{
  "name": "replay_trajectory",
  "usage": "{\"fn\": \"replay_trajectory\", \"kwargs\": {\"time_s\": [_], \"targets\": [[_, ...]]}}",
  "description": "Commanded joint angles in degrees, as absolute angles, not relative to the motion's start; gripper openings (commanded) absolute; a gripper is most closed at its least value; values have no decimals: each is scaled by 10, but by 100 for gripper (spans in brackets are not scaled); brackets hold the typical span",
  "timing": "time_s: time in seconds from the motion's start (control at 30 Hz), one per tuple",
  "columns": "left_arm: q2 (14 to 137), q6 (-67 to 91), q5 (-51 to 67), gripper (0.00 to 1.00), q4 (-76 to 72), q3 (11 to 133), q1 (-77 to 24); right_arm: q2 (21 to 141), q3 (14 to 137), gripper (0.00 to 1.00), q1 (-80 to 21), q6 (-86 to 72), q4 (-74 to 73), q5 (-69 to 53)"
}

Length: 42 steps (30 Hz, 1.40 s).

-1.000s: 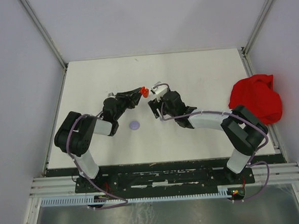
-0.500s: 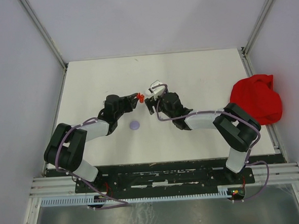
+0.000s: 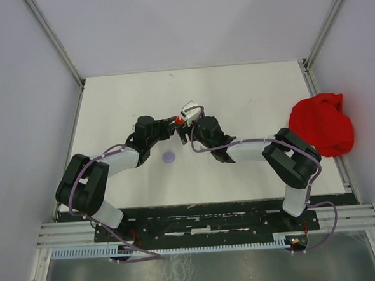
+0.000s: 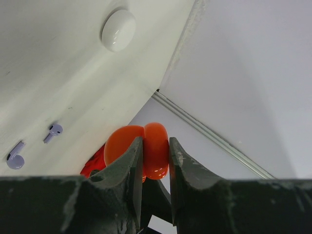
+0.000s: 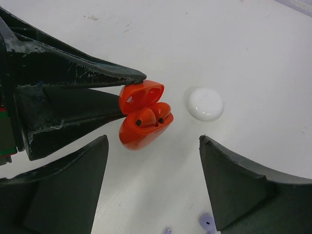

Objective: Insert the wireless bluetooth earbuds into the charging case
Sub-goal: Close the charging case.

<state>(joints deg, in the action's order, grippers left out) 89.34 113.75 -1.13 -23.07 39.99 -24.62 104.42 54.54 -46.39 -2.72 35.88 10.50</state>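
Note:
My left gripper (image 3: 177,121) is shut on the lid of an open red charging case (image 5: 145,114) and holds it above the table. The case also shows between the left fingers in the left wrist view (image 4: 155,150). Two red earbuds (image 5: 147,118) sit in its wells. My right gripper (image 5: 153,138) is open and empty, its fingers either side of the case and just below it; in the top view (image 3: 188,126) it is right beside the left one. Two purple earbuds (image 4: 53,130) lie loose on the table; one shows at the bottom of the right wrist view (image 5: 207,223).
A closed white round case (image 5: 205,104) lies on the table just beyond the red one, also in the left wrist view (image 4: 118,30). A purple round case (image 3: 169,157) lies near the left arm. A red cloth (image 3: 321,123) sits at the table's right edge.
My right gripper has moved left, close up to the left gripper. The left gripper has shifted slightly and still holds the red case.

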Motion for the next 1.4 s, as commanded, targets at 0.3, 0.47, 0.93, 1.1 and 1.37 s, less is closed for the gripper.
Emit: {"fn": "replay_trajectory", "kwargs": {"time_s": [0.3,0.47,0.93,1.1,1.37], "targets": [[883,1137,-24,3,-223,413,-252,1074,585,85,-465,-20,376,177],[879,1135,-25,3,-223,406,-252,1071,572,86,-464,-12,391,209],[872,1133,-45,3,-228,379,-248,1023,520,88,-436,-21,390,238],[886,1089,-61,3,-233,392,-235,981,506,88,-426,-41,323,239],[952,989,-64,3,-263,408,-195,922,540,90,-414,-73,136,217]]}}
